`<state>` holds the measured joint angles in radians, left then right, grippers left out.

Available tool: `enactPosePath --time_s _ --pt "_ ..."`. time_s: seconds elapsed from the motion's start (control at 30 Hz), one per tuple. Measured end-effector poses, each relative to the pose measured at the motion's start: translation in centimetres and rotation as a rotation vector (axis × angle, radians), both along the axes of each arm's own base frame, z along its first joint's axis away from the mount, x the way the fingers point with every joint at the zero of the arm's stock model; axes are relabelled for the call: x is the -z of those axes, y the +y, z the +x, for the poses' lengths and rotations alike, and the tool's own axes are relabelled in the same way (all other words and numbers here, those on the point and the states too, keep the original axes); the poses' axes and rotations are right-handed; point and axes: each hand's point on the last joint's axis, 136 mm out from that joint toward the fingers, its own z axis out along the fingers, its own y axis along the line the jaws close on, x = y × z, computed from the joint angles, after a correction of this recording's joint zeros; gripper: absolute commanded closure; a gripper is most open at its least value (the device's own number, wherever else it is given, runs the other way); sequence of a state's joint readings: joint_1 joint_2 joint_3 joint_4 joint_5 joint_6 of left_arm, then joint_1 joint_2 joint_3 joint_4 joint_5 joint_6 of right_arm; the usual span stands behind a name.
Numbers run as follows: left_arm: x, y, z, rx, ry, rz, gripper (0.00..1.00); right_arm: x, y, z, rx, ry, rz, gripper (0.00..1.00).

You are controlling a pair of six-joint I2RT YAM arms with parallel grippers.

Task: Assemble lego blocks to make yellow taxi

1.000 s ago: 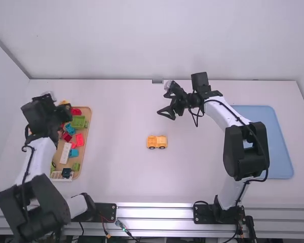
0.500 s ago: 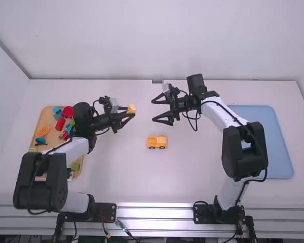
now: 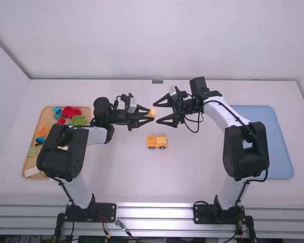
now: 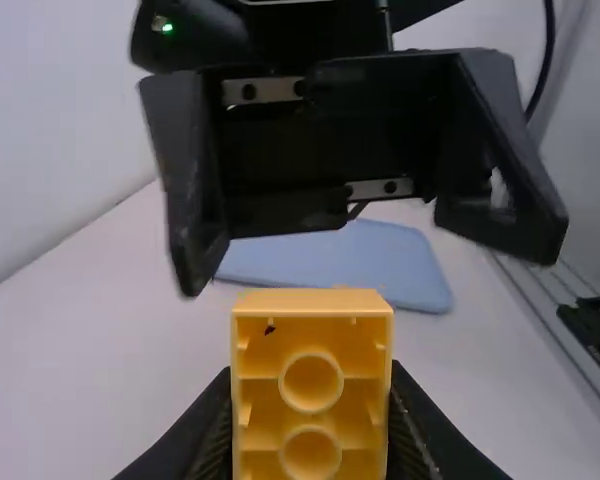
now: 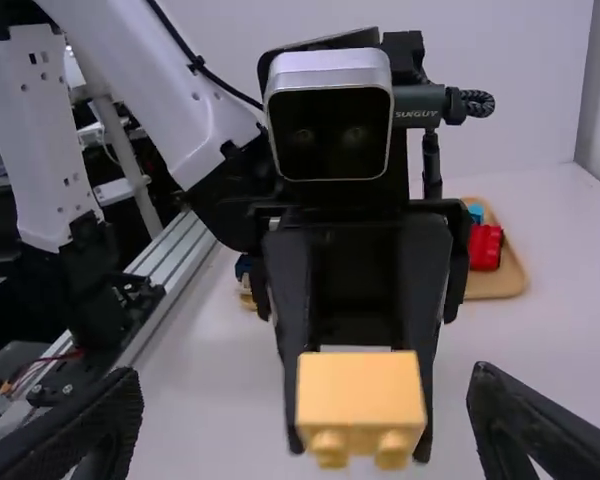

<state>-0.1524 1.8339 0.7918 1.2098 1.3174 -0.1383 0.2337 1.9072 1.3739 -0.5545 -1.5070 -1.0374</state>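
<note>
The left gripper pinches a yellow block up close to the right gripper, which is wide open, and the little yellow car sits on the white table.

A robotics lab, by its fixed two-arm station
The left arm and right arm stand on black mounting plates along an aluminium rail at a white surface; wires run beside the rail, a camera sits on the left arm's wrist, and a plain white wall rises behind.
</note>
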Motion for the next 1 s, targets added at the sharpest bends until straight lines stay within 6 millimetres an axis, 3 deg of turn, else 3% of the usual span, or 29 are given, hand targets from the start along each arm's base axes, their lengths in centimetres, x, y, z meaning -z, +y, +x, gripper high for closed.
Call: enactPosePath --time_s 0.3,0.4,0.43,0.57,0.83,1.0 --pt "-0.9 -0.4 0.3 0.009 -0.004 -0.008 0.98 -0.1 -0.2 0.2 0.004 -0.034 0.012 0.31" --pt "-1.2 -0.4 0.5 0.009 -0.012 -0.009 0.98 -0.2 -0.2 0.4 0.003 -0.06 0.018 0.4" --pt "-1.2 -0.4 0.4 0.011 -0.013 -0.009 0.98 -0.3 -0.1 0.5 0.003 -0.074 0.022 0.47" --pt "-1.2 -0.4 0.4 0.016 -0.013 -0.008 0.98 -0.6 0.0 0.9 0.003 -0.087 0.031 0.57" --pt "-1.6 -0.4 0.5 0.007 -0.044 -0.014 0.98 -0.6 0.1 0.9 -0.001 -0.058 0.027 0.55" --pt "-1.8 -0.4 0.5 0.004 -0.06 -0.017 0.98 -0.6 0.4 0.7 -0.007 -0.061 0.026 0.61"
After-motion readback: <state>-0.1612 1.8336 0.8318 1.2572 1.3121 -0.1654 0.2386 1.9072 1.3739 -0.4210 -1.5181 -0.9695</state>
